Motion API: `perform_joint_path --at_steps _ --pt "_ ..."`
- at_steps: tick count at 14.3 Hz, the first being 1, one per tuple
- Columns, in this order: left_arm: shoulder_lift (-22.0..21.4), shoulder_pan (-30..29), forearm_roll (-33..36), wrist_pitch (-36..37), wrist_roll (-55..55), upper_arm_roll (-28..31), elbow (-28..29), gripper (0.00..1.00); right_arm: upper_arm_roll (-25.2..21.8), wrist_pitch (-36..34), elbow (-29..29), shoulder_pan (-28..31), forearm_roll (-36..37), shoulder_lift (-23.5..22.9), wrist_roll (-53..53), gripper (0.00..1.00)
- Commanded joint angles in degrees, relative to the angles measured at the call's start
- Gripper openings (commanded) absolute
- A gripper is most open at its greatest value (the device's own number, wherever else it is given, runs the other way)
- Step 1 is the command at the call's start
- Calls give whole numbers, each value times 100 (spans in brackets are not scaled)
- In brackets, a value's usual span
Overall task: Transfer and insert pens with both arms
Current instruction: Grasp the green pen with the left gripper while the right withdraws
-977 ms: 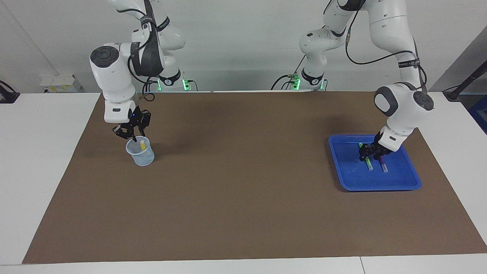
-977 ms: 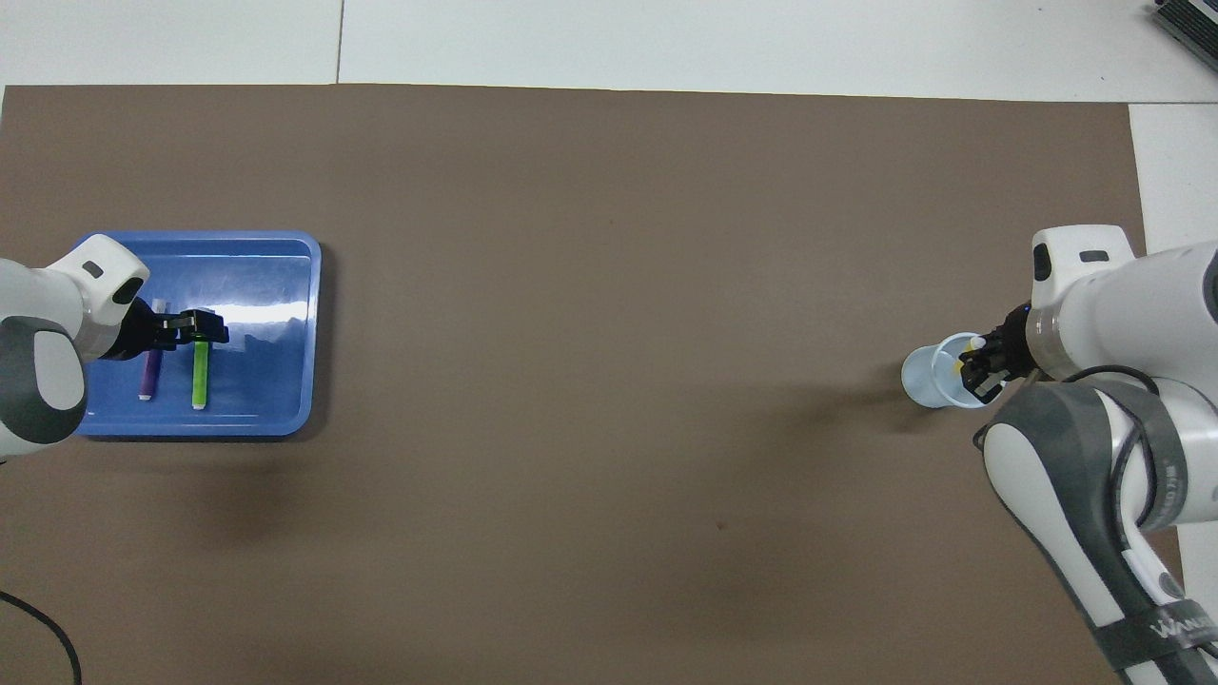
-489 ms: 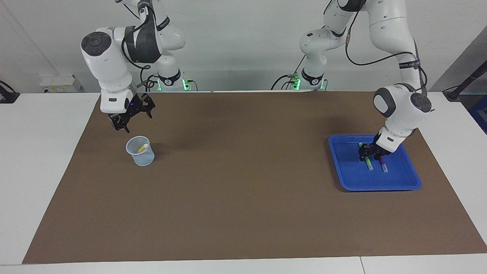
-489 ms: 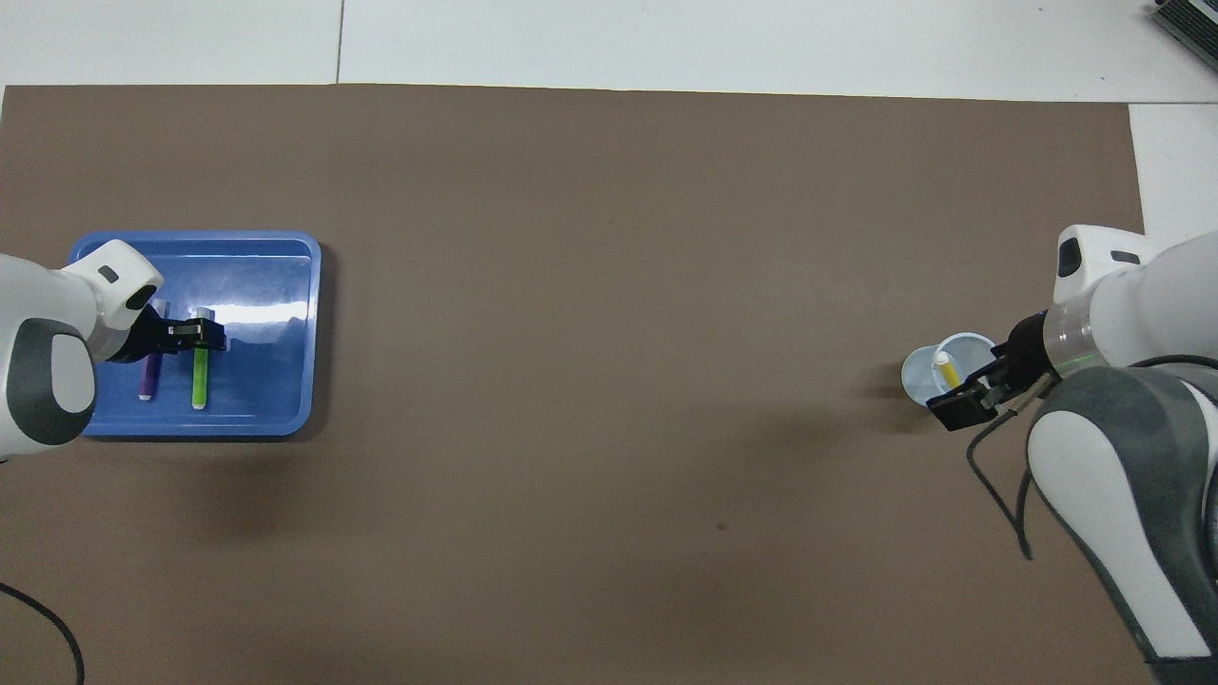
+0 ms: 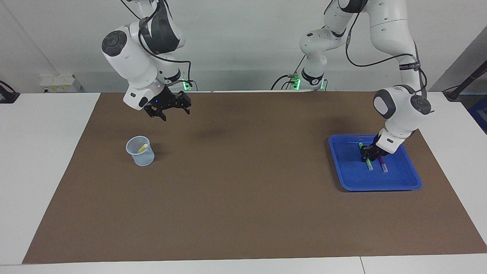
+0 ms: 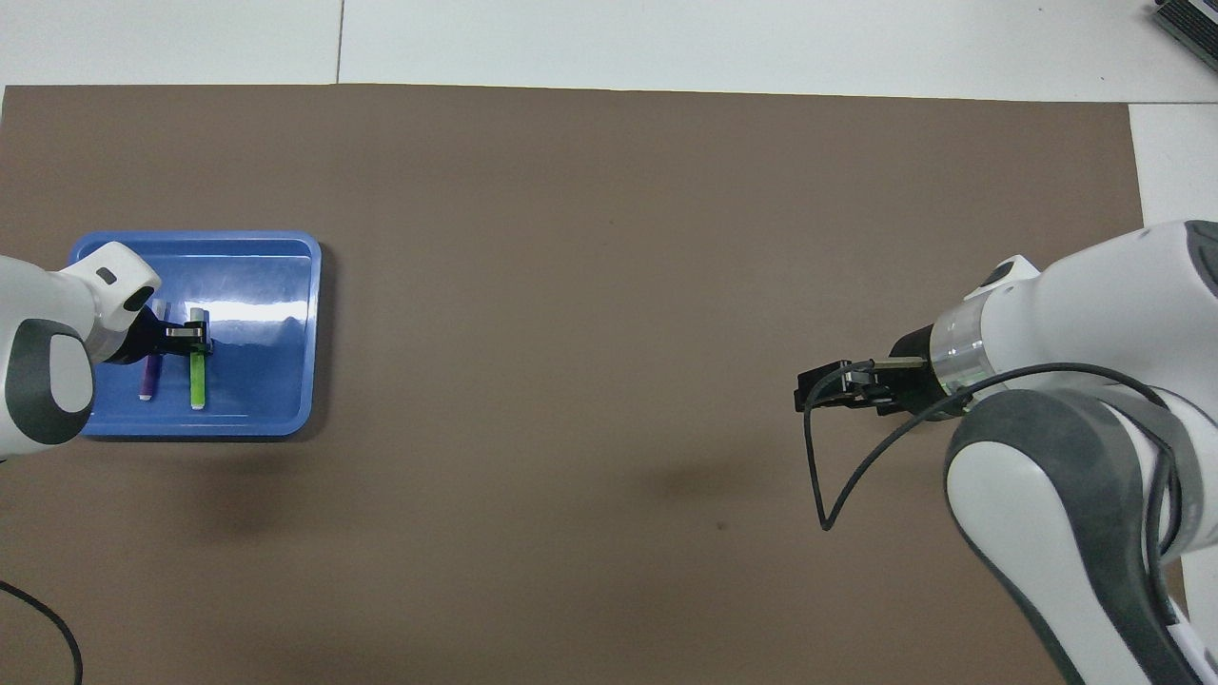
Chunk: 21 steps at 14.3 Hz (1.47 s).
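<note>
Where the blue tray [image 5: 352,179] sits at the left arm's end of the surface [image 5: 243,213]: left pincer [image 5: 368,153] down inside that tray, fingers drawn in around the light green pen [image 5: 368,163], still closing on its upper part by the look of both views. Pen lying flat on the tray floor, not lifted. Purple pen [image 5: 383,166] just beside the green one, parallel to it, on the side toward the tray's outer edge, untouched. From overhead, fingers seen at the green pen's [image 6: 198,376] whitish-capped half, with the purple pen [image 6: 147,377] partly tucked under the left wrist.

Well apart from the tray, toward the right arm's end: right pincer [image 5: 172,109] up in the air, tilted a little off straight down, fingers spread apart and holding nothing. Hangs over bare brown mat [image 5: 243,171], on the tray's side of the clear cup [image 5: 140,151]. Cup standing upright on the mat, yellow pen [image 5: 142,147] leaning inside it, whitish cap up. From overhead, cup hidden beneath the right arm; only the open right pincer [image 6: 820,395] and a looping black cable [image 6: 828,476] visible.
</note>
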<state>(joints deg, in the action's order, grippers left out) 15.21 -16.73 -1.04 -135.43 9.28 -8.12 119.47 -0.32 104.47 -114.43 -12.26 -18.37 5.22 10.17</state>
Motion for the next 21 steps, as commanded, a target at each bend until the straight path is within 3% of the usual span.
perform_joint_path --at_steps 1,2,7,11,18,21 --pt "61 3 60 -71 21 -32 33 7 -12 152 18 -100 -290 14 617 100" --pt "61 12 60 -63 4 -32 33 0 -12 179 9 -110 -342 6 688 100" --pt "52 12 60 173 4 -32 -72 0 -12 389 -26 -145 -764 6 1425 100" --pt "53 55 51 1350 -197 -32 -792 0 -12 636 -44 -206 -967 -3 1813 100" --pt "-325 240 -63 2318 -2085 -111 -1391 0 -12 723 -53 -285 -967 -3 1988 100" --pt "-614 275 -885 2451 -3191 -164 -1444 0 -12 891 -53 -382 -967 -3 2410 100"
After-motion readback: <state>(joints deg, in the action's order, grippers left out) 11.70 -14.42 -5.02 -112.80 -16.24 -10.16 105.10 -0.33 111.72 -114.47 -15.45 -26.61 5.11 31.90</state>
